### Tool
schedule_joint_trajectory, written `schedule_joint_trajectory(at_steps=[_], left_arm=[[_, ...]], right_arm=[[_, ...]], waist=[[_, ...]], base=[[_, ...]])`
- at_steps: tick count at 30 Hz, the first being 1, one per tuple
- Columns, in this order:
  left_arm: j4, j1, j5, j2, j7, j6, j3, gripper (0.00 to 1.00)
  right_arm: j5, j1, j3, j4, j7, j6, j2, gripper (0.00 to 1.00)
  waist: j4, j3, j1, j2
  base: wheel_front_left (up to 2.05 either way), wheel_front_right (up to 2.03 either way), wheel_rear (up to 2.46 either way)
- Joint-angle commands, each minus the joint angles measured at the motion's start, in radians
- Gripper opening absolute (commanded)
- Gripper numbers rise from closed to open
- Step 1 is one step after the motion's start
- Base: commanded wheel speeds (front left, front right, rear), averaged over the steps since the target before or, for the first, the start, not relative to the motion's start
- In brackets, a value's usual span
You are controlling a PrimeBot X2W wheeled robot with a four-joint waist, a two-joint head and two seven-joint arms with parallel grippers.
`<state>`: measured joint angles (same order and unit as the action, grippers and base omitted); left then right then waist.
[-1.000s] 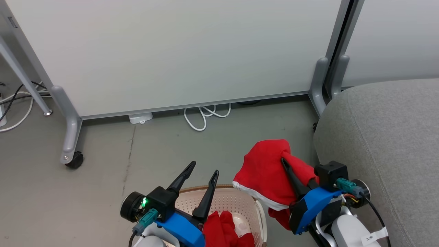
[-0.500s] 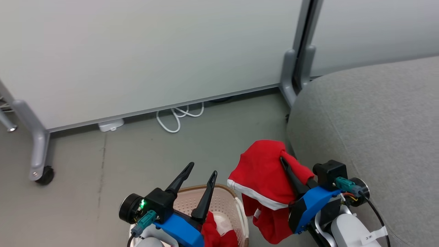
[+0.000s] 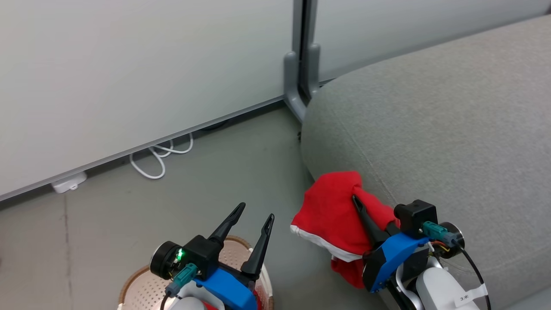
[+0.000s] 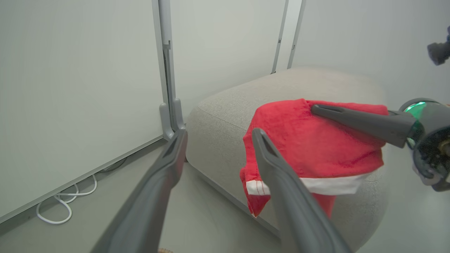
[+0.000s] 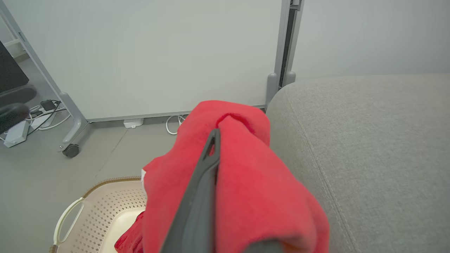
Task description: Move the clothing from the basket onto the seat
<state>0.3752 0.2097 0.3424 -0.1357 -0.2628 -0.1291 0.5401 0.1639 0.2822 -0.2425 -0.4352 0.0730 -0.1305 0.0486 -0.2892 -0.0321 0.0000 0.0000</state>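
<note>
Red clothing (image 3: 331, 211) carried nearer seat (image 3: 430, 129); white-banded, bunched.

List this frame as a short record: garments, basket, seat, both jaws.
held item: red garment with a white band, hanging at the edge of the seat, not laid down
container: basket on the floor, red fabric inside
target: seat, grey, right of the basket
right jaws: shut on the red garment
left jaws: open, empty, over the basket
</note>
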Motion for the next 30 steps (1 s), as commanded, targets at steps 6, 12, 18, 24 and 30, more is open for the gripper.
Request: schedule_joint_trajectory(at_steps=[6,12,18,24,30], left_arm=[[-0.001,0.018,-0.008,-0.006,-0.003,-0.002,0.002,1.00],[0.002,0.020,-0.005,-0.008,-0.003,-0.002,0.005,1.00],[0.003,0.019,-0.005,-0.004,-0.003,-0.002,0.005,1.00],[0.007,0.019,-0.004,0.000,-0.003,-0.002,0.011,1.00],[0.006,0.024,-0.002,-0.005,-0.003,-0.002,0.019,1.00]], right_arm=[[0.010,0.004,0.001,-0.004,0.011,0.000,0.003,0.00],[0.016,0.003,-0.002,-0.007,0.017,0.000,0.003,0.00],[0.019,-0.002,-0.004,-0.010,0.015,0.000,0.003,0.00],[0.016,-0.008,0.003,-0.008,0.015,0.000,0.003,0.00],[0.016,0.009,0.020,-0.002,0.010,0.000,0.004,0.00]], waist=[[-0.101,-0.015,0.0000,0.0000],[-0.159,-0.015,0.0000,0.0000],[-0.190,-0.012,0.0000,0.0000],[-0.195,-0.011,0.0000,0.0000],[-0.182,-0.021,0.0000,0.0000]], base=[[0.00,0.00,0.00],[0.00,0.00,0.00],[0.00,0.00,0.00],[0.00,0.00,0.00],[0.00,0.00,0.00]])
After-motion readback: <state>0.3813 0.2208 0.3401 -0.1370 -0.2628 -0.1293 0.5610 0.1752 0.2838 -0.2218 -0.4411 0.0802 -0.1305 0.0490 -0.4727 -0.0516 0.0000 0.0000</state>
